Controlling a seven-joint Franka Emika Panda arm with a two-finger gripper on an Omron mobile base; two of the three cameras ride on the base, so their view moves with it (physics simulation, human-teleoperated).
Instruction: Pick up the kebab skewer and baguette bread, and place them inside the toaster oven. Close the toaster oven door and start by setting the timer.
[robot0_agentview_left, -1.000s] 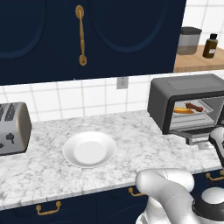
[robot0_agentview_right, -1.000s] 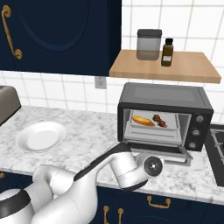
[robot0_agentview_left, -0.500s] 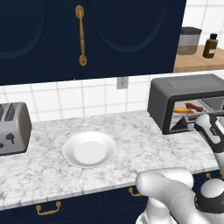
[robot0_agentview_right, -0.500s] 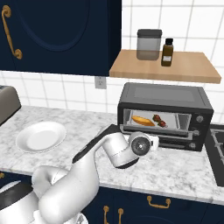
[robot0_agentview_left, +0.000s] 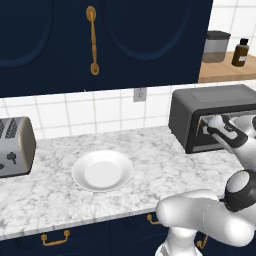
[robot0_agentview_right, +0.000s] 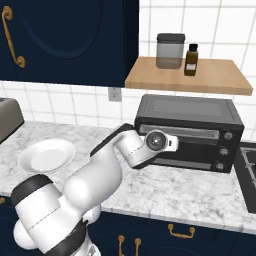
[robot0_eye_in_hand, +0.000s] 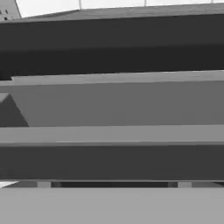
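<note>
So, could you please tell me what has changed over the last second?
The toaster oven door has swung up from hanging open to closed, or nearly so, hiding the food seen inside earlier. The gripper rose with it and sits against the door, jaws open, gripping nothing. The white plate, silver toaster and shelf jars stayed put.

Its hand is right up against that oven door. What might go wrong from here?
Pushing harder on the toaster oven door could slide the toaster oven back along the counter. Moving right toward the knobs, the gripper, close against the door, could catch the bar handle.
</note>
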